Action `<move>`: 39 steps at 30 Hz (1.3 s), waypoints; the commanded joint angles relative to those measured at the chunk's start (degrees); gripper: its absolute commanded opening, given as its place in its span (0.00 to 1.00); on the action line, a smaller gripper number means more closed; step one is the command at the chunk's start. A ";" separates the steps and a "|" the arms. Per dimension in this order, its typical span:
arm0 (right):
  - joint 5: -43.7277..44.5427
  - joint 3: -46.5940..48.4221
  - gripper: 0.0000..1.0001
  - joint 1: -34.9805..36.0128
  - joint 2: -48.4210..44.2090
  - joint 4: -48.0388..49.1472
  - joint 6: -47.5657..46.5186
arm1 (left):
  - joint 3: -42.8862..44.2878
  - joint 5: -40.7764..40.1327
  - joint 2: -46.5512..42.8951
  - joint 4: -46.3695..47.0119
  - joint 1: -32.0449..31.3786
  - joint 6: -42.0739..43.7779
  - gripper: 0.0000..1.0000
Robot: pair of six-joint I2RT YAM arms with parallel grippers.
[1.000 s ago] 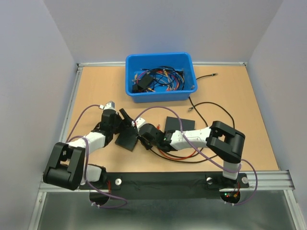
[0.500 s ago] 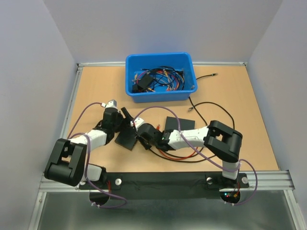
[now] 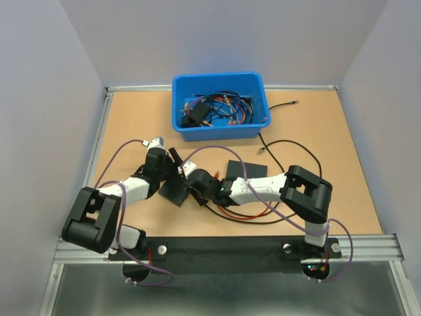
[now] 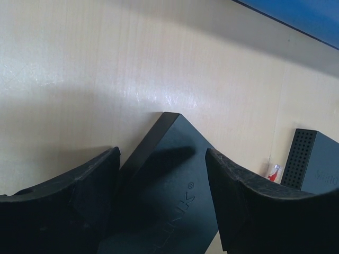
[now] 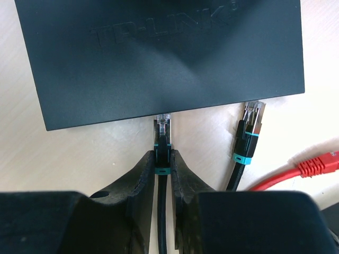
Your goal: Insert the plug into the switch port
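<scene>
The right gripper is clamped on a black plug, whose clear tip touches the switch's near face; the port itself is hidden. Another plug, red-booted, lies loose on the desk to the right of the switch, past a spare connector, and nothing grips it. At the switch's far corner the left gripper stands open astride it. To seat a connector cleanly, I would pinch that corner first so the switch cannot slide. Then push straight, square to the face, without twisting.
</scene>
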 commanded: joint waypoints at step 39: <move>5.92 6.41 0.00 0.25 2.45 3.08 2.01 | -1.24 4.70 4.95 -2.91 -3.32 -3.59 0.69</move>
